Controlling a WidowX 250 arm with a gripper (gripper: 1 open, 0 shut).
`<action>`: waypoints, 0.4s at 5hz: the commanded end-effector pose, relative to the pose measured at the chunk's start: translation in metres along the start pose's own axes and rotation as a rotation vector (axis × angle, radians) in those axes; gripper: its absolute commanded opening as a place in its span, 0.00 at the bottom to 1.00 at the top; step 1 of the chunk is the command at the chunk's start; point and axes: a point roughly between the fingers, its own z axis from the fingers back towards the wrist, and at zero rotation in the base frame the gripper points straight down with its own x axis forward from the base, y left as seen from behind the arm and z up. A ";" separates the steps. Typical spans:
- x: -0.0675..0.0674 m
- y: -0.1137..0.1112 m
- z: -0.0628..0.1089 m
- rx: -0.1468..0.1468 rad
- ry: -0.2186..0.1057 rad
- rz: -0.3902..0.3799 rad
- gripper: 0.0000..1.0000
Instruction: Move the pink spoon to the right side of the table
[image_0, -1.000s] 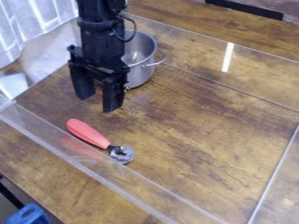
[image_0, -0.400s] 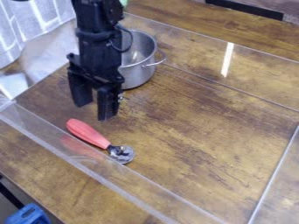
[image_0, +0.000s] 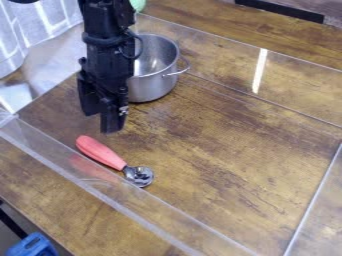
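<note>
The pink spoon (image_0: 110, 160) lies flat on the table (image_0: 241, 140) near the front left edge, its salmon handle pointing up-left and its shiny metal bowl (image_0: 139, 177) toward the lower right. My gripper (image_0: 102, 114) hangs just above and behind the handle end, fingers pointing down and apart, holding nothing. It does not touch the spoon.
A metal pot (image_0: 150, 68) stands behind the gripper at the back left. Clear acrylic walls (image_0: 94, 185) edge the tabletop at front and right. Crumpled cloth (image_0: 34, 45) lies at the far left outside the wall.
The gripper has moved left and a little lower, from in front of the pot to above the spoon's handle end. The spoon has not moved.
</note>
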 end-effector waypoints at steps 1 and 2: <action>-0.001 0.030 0.011 0.067 -0.045 -0.205 1.00; 0.000 0.041 0.000 0.076 -0.047 -0.270 1.00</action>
